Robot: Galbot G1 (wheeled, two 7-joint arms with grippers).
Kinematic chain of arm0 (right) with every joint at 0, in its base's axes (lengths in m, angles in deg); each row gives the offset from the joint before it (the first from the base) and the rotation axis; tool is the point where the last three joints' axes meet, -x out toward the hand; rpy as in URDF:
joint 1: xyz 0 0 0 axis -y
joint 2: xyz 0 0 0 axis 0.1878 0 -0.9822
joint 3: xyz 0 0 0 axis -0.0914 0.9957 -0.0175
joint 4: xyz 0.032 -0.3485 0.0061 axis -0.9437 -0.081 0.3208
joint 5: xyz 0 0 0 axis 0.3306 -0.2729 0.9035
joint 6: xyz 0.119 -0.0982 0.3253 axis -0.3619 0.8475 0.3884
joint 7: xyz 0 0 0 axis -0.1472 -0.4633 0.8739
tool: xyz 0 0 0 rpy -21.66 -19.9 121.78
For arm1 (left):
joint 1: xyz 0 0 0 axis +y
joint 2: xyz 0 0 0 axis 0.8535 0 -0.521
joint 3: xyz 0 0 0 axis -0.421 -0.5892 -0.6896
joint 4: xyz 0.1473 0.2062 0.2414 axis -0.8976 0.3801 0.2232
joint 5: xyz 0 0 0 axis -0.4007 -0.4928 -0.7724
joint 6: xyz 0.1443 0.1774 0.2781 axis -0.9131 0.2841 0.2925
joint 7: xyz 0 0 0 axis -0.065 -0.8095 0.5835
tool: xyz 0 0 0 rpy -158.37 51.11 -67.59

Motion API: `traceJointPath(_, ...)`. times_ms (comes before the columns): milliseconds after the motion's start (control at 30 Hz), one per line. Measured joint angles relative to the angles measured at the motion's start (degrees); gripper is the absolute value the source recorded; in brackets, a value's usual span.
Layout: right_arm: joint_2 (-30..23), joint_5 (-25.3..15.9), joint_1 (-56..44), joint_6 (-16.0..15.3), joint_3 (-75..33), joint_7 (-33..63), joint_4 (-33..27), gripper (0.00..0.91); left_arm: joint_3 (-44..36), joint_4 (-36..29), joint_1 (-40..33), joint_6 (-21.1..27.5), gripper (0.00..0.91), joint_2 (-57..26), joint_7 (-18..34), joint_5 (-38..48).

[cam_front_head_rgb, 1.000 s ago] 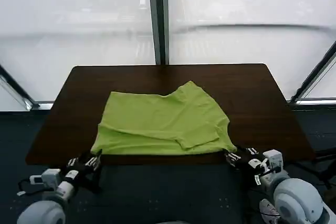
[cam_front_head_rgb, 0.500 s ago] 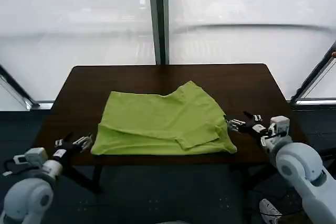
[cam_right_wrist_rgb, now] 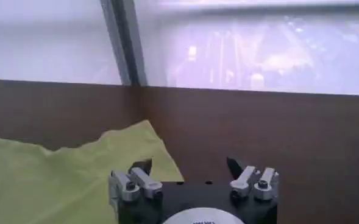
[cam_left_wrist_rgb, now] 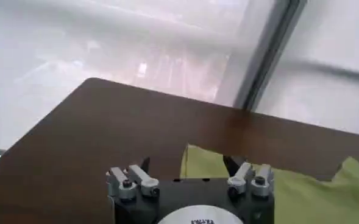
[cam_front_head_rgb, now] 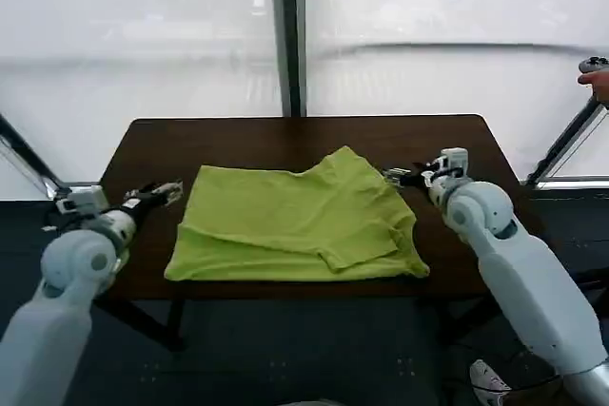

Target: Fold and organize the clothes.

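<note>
The clothes are one lime yellow-green T-shirt (cam_front_head_rgb: 300, 221), lying partly folded in the middle of the dark brown table (cam_front_head_rgb: 447, 145), a flap turned over near its front right. My left gripper (cam_front_head_rgb: 164, 189) hovers open just off the shirt's far left corner, nothing between its fingers. My right gripper (cam_front_head_rgb: 400, 176) stands open beside the shirt's far right edge, also holding nothing. In the left wrist view the shirt's corner (cam_left_wrist_rgb: 206, 164) lies between the spread jaws of the left gripper (cam_left_wrist_rgb: 188, 165). The right wrist view shows the shirt (cam_right_wrist_rgb: 63, 170) off one side of the right gripper (cam_right_wrist_rgb: 189, 164).
Large frosted windows with a dark vertical frame post (cam_front_head_rgb: 285, 35) stand behind the table. Bare tabletop runs along the far edge and at both ends. A person's hand (cam_front_head_rgb: 597, 71) shows at the far right edge, away from the shirt.
Both arms have risen from below the table's front edge and swung up and inward to the shirt's far left and far right sides. The shirt has not moved.
</note>
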Motion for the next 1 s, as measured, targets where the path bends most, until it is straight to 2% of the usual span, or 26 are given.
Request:
traceJointPath(167,-0.91,-0.87,0.27,0.56,0.06,-0.99,-1.76,0.878,-0.87,4.57,-1.85,-0.62,0.878,0.94,-1.02,-2.11)
traceJointPath(200,-0.98,-0.93,0.27,0.57,0.11,-1.19,-1.86,0.829,-0.92,5.06,-1.91,-0.71,0.878,1.05,-1.05,-2.33)
traceJointPath(233,-0.99,-1.0,0.27,0.57,0.19,-1.4,-1.86,0.819,-0.95,5.44,-1.92,-0.79,0.79,1.21,-1.05,-2.6)
traceJointPath(267,-0.99,-1.01,0.23,0.57,0.29,-1.53,-1.86,0.819,-1.02,5.65,-1.88,-0.85,0.77,1.39,-1.1,-2.82)
traceJointPath(300,-0.99,-1.01,0.18,0.57,0.37,-1.61,-1.84,0.78,-1.08,5.74,-1.85,-0.86,0.741,1.52,-1.14,-2.92)
traceJointPath(400,-0.99,-1.26,0.14,0.66,0.73,-2.0,-1.85,0.761,-1.13,5.93,-1.81,-0.9,0.712,2.01,-1.14,-3.24)
traceJointPath(467,-1.02,-1.44,0.18,0.74,1.01,-2.23,-2.0,0.702,-1.15,5.94,-1.8,-0.91,0.692,2.21,-1.12,-3.34)
traceJointPath(500,-1.04,-1.48,0.19,0.75,1.12,-2.29,-2.02,0.702,-1.16,5.95,-1.79,-0.91,0.683,2.25,-1.13,-3.36)
traceJointPath(600,-1.06,-1.52,0.23,0.8,1.31,-2.35,-2.04,0.556,-1.18,6.22,-1.73,-0.98,0.634,2.29,-1.14,-3.55)
traceJointPath(633,-1.06,-1.53,0.23,0.82,1.33,-2.35,-2.05,0.4,-1.18,6.31,-1.67,-1.07,0.546,2.31,-1.17,-3.69)
traceJointPath(667,-1.06,-1.6,0.23,0.84,1.42,-2.35,-2.05,0.351,-1.18,6.34,-1.55,-1.15,0.507,2.36,-1.24,-3.88)
traceJointPath(700,-1.06,-1.64,0.23,0.85,1.49,-2.36,-2.04,0.107,-1.18,6.35,-1.44,-1.24,0.39,2.41,-1.28,-4.07)
traceJointPath(733,-1.06,-1.66,0.23,0.84,1.55,-2.36,-2.03,0.068,-1.17,6.36,-1.32,-1.33,0.371,2.47,-1.3,-4.19)
traceJointPath(800,-1.06,-1.7,0.18,0.83,1.69,-2.35,-1.95,0.049,-1.17,6.31,-1.12,-1.38,0.273,2.59,-1.33,-4.37)
traceJointPath(833,-1.06,-1.71,0.14,0.82,1.74,-2.34,-1.88,0.0,-1.16,6.25,-1.08,-1.38,0.176,2.63,-1.34,-4.41)
traceJointPath(1000,-0.94,-1.72,0.0,0.97,1.78,-2.27,-1.59,0.0,-1.17,6.02,-0.96,-1.26,0.117,2.73,-1.33,-4.45)
